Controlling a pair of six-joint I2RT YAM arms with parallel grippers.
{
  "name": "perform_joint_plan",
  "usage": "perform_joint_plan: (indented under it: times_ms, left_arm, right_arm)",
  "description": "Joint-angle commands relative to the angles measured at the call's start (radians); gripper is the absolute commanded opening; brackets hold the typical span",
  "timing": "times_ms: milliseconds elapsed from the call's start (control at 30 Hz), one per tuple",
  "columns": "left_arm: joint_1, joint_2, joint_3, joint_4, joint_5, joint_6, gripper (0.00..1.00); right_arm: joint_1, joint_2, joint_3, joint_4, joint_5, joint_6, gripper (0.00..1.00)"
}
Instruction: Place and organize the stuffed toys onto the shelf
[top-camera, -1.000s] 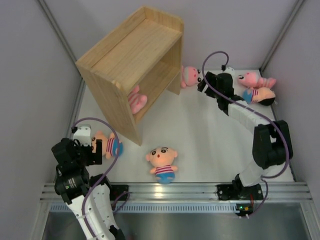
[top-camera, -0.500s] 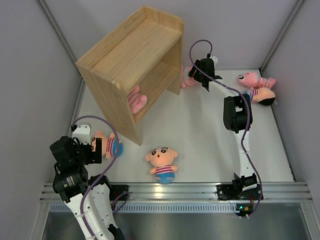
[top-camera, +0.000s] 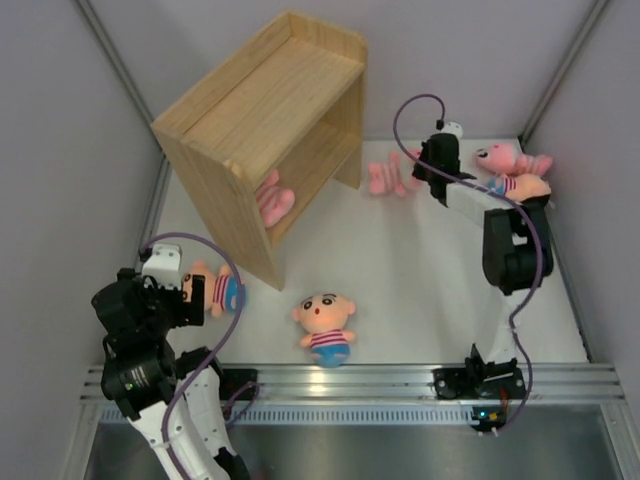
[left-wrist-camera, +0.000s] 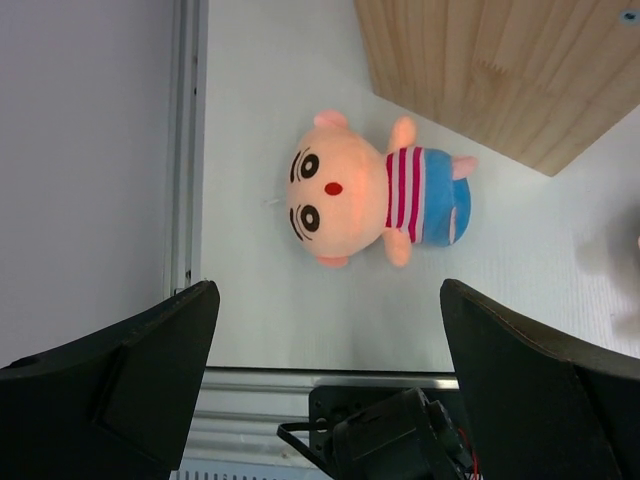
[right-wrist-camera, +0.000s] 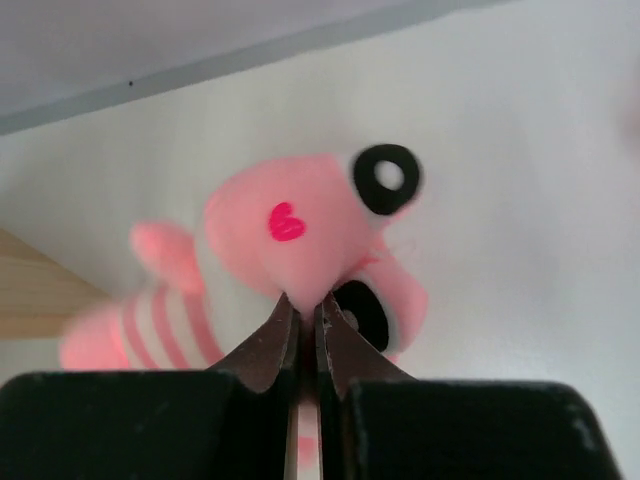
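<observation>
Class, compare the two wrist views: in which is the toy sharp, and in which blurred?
Left wrist view: the peach toy is sharp and evenly lit. Right wrist view: the pink toy is soft and blurred, pinched in the right pincer.

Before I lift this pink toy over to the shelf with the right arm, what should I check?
1. The right gripper is shut on the pink toy: ok.
2. The hold is firm enough for a lift: cannot tell; it pinches only a fold of the head.
3. There is room on the shelf: ok; the lower board is bare at the end nearest that toy, and another plush lies at the other end.
4. The left gripper is out of the way: ok; it is open above the peach toy, by the shelf's near corner and far from the right arm.
</observation>
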Motion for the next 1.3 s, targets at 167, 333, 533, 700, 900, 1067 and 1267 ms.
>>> perform_joint_plan:
  times_ms: [167,333,533,700,900,1067,1267]
  left_arm:
    - [0.008,-0.002,0.1,-0.034,0.126,0.024,0.99]
    - [0.006,0.013,0.178,-0.082,0.23,0.033,0.98]
    - [0.005,0.052,0.328,-0.1,0.391,0.006,0.99]
    - [0.008,0.127,0.427,-0.097,0.615,-0.066,0.99]
    - [0.049,0.24,0.537,-0.097,0.867,-0.135,0.99]
    - [0.106,0.236,0.628,-0.096,1.037,-0.131,0.99]
    - [0.166,0.223,0.652,-0.091,1.215,-0.169,0.98]
  right_arm:
    - [-0.058,-0.512,-0.212,0.225,-0.389,-0.678,0.0]
    - [-0.069,-0.634,-0.167,0.053,-0.689,-0.868,0.0]
    - [-0.065,-0.846,-0.215,0.017,-1.07,-0.875,0.01]
    - [0.074,-1.021,-0.177,-0.219,-1.125,-1.044,0.01]
    - [0.489,-1.029,-0.128,-0.237,-0.945,-1.068,0.01]
    - [0.729,-0.938,-0.047,-0.283,-0.816,-1.118,0.0]
    - [0.905,-0.797,0.073,-0.339,-0.743,-1.168,0.0]
